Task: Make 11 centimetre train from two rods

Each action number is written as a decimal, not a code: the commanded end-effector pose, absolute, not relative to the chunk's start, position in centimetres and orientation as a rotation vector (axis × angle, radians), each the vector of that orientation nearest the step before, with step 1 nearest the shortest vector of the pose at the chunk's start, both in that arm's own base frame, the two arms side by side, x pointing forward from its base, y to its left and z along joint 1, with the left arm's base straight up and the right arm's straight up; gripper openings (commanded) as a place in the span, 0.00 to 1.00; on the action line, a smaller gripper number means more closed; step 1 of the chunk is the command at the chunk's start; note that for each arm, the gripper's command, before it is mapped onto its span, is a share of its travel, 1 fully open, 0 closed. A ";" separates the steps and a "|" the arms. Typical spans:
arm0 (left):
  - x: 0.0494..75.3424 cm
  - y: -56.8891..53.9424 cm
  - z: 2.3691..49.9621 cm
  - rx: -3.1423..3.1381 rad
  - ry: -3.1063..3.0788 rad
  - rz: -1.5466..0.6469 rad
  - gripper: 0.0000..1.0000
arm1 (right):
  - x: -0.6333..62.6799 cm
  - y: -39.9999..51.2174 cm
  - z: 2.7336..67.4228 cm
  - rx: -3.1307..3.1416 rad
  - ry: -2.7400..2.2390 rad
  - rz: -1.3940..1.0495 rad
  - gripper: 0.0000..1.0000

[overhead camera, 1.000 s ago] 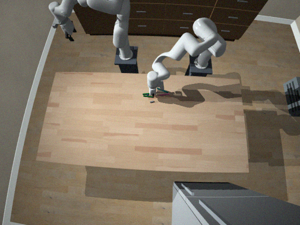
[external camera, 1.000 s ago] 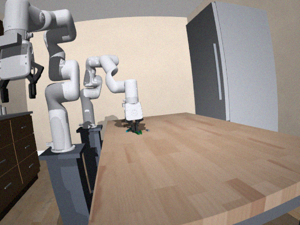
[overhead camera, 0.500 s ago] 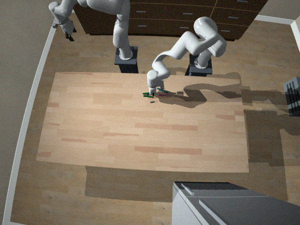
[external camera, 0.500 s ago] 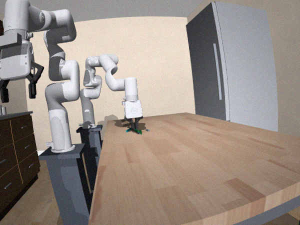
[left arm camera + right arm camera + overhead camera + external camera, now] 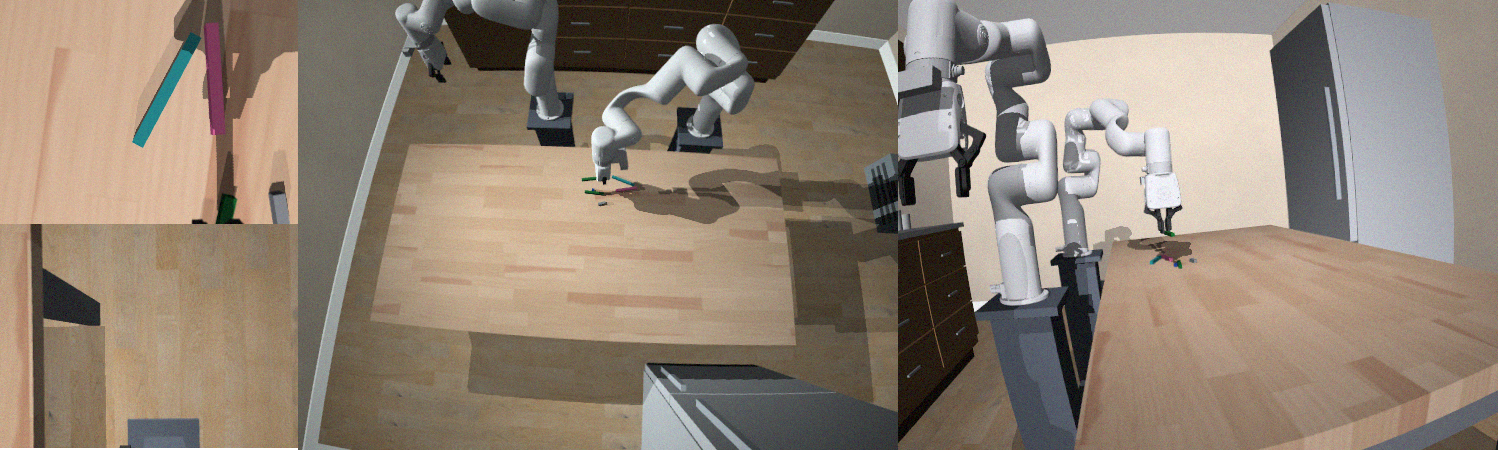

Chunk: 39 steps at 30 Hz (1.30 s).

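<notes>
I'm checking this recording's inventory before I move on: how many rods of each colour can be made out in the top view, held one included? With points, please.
Green rods: 2, one in the left gripper's (image 5: pixel 604 181) (image 5: pixel 1165 231) (image 5: pixel 216 221) jaws [the held green rod lifted], one on the table (image 5: pixel 583 260)
Turquoise rod (image 5: pixel 624 181) (image 5: pixel 1155 259) (image 5: pixel 165 97): 1
Pink rod (image 5: pixel 626 189) (image 5: pixel 1169 259) (image 5: pixel 215 80): 1
Small blue rod (image 5: pixel 593 189) (image 5: pixel 1176 265): 1
Short grey rod (image 5: pixel 602 203) (image 5: pixel 1193 260) (image 5: pixel 279 206): 1
Total: 6

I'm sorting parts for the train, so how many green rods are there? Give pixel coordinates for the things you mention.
2: the raised green rod (image 5: pixel 588 179) (image 5: pixel 1169 233) (image 5: pixel 228 206) in the left arm's fingers (image 5: pixel 604 181) (image 5: pixel 1161 226), and the lower green rod (image 5: pixel 595 193) (image 5: pixel 1180 265) beside the blue rod (image 5: pixel 593 189) (image 5: pixel 1176 265).
</notes>
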<state>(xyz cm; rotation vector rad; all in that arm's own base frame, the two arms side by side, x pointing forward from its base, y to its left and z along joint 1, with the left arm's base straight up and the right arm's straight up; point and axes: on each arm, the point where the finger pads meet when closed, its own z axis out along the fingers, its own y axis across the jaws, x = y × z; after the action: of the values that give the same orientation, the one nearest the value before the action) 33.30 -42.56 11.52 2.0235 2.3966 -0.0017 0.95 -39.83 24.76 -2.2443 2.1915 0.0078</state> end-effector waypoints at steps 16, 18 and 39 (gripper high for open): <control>33.4 -42.7 12.7 1.992 2.422 -0.002 0.06 | 1.0 -40.0 25.0 -2.248 2.195 0.000 1.00; 33.5 -42.8 12.7 1.959 2.449 -0.002 0.06 | 1.0 -40.0 25.0 -2.248 2.195 0.000 1.00; 35.4 -44.7 13.1 1.324 2.843 -0.004 0.06 | 1.0 -40.0 25.0 -2.248 2.195 0.000 1.00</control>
<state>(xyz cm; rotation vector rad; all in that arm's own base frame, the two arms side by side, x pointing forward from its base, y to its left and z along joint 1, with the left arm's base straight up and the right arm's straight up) 34.96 -44.22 12.78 1.4436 2.7841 -0.0039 0.95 -39.83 24.76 -2.2443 2.1915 0.0078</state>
